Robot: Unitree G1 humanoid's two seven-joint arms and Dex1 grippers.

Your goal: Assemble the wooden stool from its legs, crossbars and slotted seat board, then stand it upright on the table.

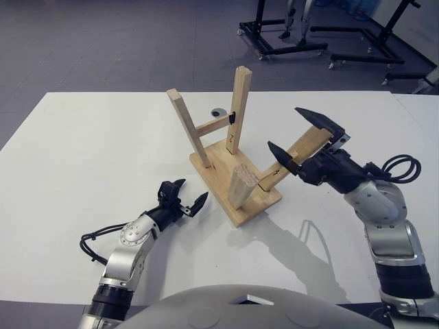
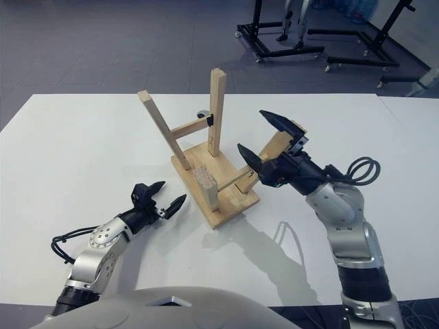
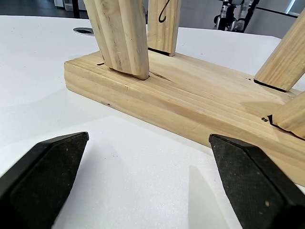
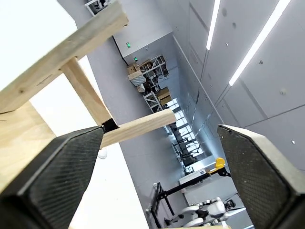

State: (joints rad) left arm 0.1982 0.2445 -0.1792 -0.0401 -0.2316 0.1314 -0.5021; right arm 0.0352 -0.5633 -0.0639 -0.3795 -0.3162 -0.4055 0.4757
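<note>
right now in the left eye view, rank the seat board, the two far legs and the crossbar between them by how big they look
1. seat board
2. upright leg and tilted leg: they look about alike, so no ranking between them
3. crossbar, smallest

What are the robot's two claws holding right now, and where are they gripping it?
Nothing is held. The right gripper is open by the right-side leg, not clamped; the left gripper is open near the seat board.

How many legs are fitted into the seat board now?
4. A far-left leg and a far-right leg, joined by a crossbar; a near leg; a right-side leg between the fingers of the right gripper.
</note>
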